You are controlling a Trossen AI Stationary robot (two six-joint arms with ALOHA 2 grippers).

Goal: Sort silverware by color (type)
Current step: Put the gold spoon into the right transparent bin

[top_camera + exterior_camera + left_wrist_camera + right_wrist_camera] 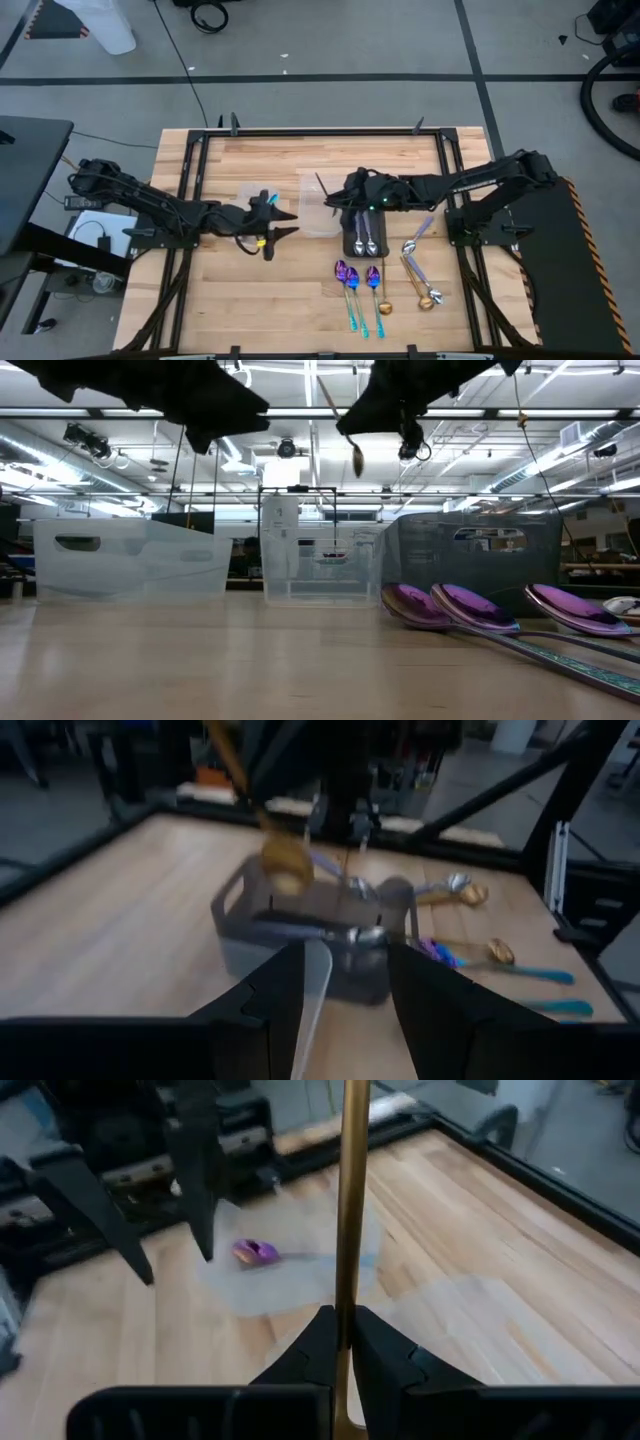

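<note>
Pinching a gold spoon (350,1200), right claw (345,1342) closed.

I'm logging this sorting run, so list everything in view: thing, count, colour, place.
Purple spoons: two, purple bowls with teal handles, on the table below the dark tray; a third lies in a clear tub.
Gold spoons: two on the table, right of the purple pair; one more held up by the right gripper.
Silver spoons: two in the dark tray; others lie loose to its right.
Dark tray: one, grey, table centre.
Clear tubs: two, left of the tray.
Left gripper: open, beside the tubs.
Right gripper: shut on the gold spoon.
</note>
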